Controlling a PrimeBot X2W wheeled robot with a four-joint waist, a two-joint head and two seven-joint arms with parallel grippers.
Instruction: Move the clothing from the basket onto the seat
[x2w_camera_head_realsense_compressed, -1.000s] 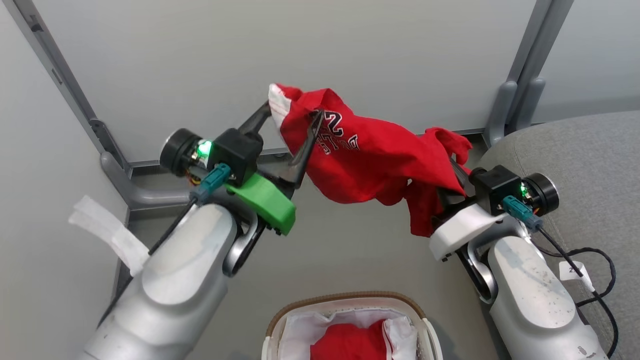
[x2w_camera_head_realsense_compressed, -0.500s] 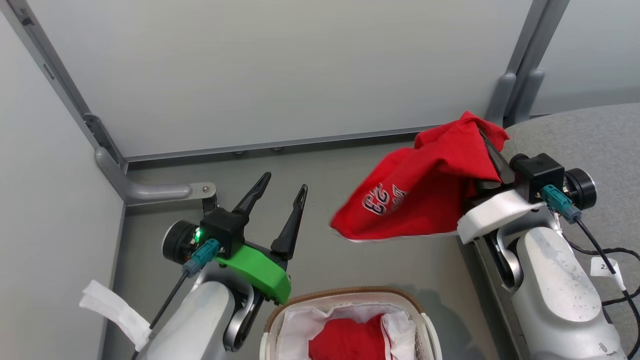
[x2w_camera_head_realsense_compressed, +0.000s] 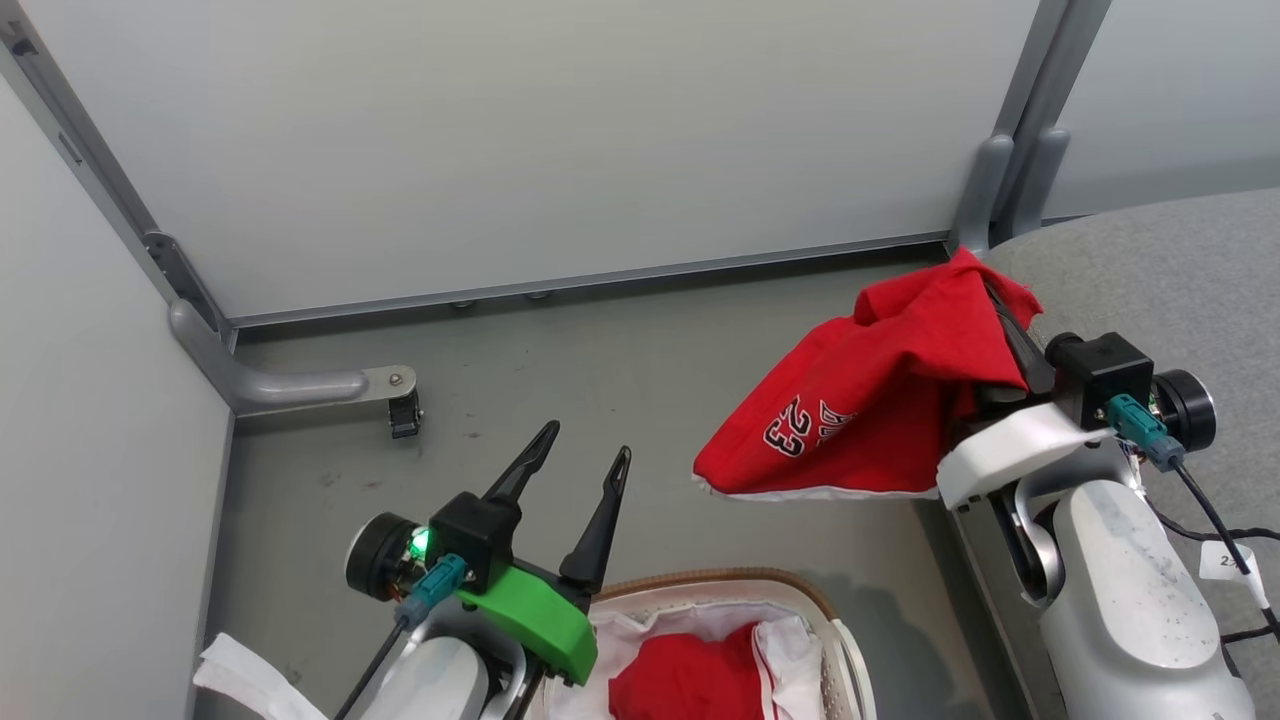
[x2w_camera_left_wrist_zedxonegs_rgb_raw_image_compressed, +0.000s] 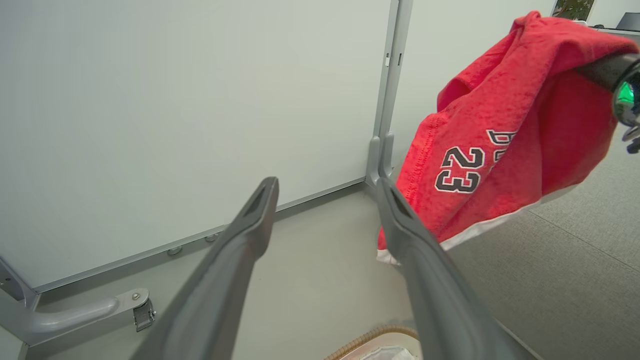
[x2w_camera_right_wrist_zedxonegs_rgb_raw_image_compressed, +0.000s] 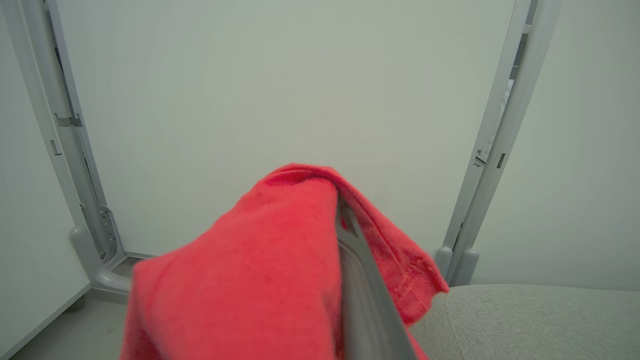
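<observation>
A red garment (x2w_camera_head_realsense_compressed: 880, 400) with a white hem and the number 23 hangs over my right gripper (x2w_camera_head_realsense_compressed: 985, 285), which is shut on it at the edge of the grey seat (x2w_camera_head_realsense_compressed: 1160, 270). In the right wrist view the garment (x2w_camera_right_wrist_zedxonegs_rgb_raw_image_compressed: 250, 280) drapes over one dark finger (x2w_camera_right_wrist_zedxonegs_rgb_raw_image_compressed: 352, 250), with the seat (x2w_camera_right_wrist_zedxonegs_rgb_raw_image_compressed: 530, 320) just below. My left gripper (x2w_camera_head_realsense_compressed: 585, 445) is open and holds nothing, just above the basket (x2w_camera_head_realsense_compressed: 700, 584). More red clothing (x2w_camera_head_realsense_compressed: 680, 680) lies in the basket on white cloth. The left wrist view shows the open left gripper (x2w_camera_left_wrist_zedxonegs_rgb_raw_image_compressed: 327, 185) and the hanging garment (x2w_camera_left_wrist_zedxonegs_rgb_raw_image_compressed: 500, 125).
Pale partition panels close off the back and left. A grey panel foot with a small caster (x2w_camera_head_realsense_compressed: 402, 412) lies on the floor at the left. Black cables (x2w_camera_head_realsense_compressed: 1225, 530) trail beside my right arm over the seat. Bare grey floor lies between the grippers.
My left gripper has let go of the red garment and dropped down to the basket. The right gripper has swung the garment right, to the seat's edge. The head view has shifted.
</observation>
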